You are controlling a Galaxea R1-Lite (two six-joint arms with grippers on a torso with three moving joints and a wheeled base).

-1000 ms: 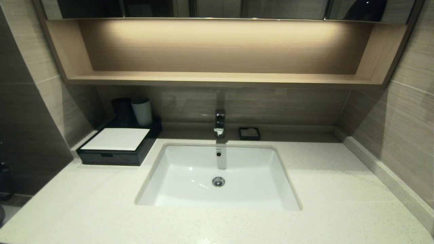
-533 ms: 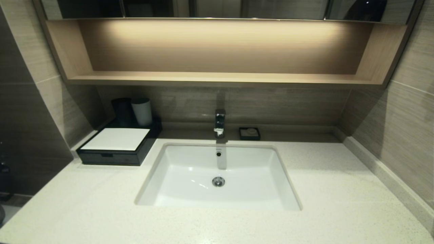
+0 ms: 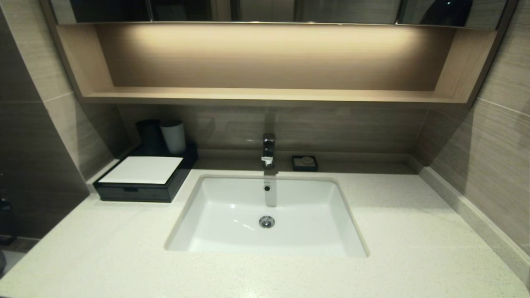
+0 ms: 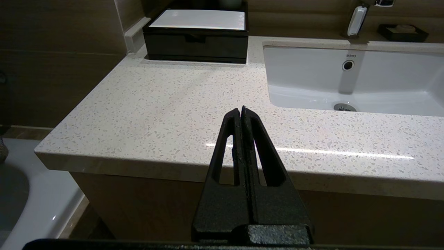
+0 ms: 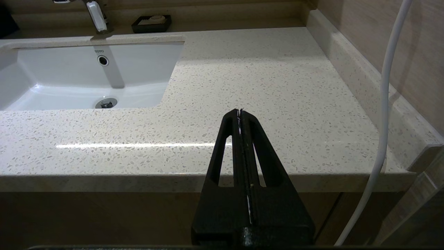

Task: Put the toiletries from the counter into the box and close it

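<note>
Counter [image 3: 414,231] front edge, both grippers' fingers [image 4: 241,114] pressed together before it.

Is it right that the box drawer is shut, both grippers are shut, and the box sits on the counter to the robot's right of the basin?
Not quite: the head view shows the box on the counter left of the basin. Drawer shut, left gripper and right gripper shut.

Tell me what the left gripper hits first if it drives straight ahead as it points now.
Probably the box: the shut left gripper aims level over the bare counter toward its drawer front. Depth is unclear; it might pass just beside it.
</note>
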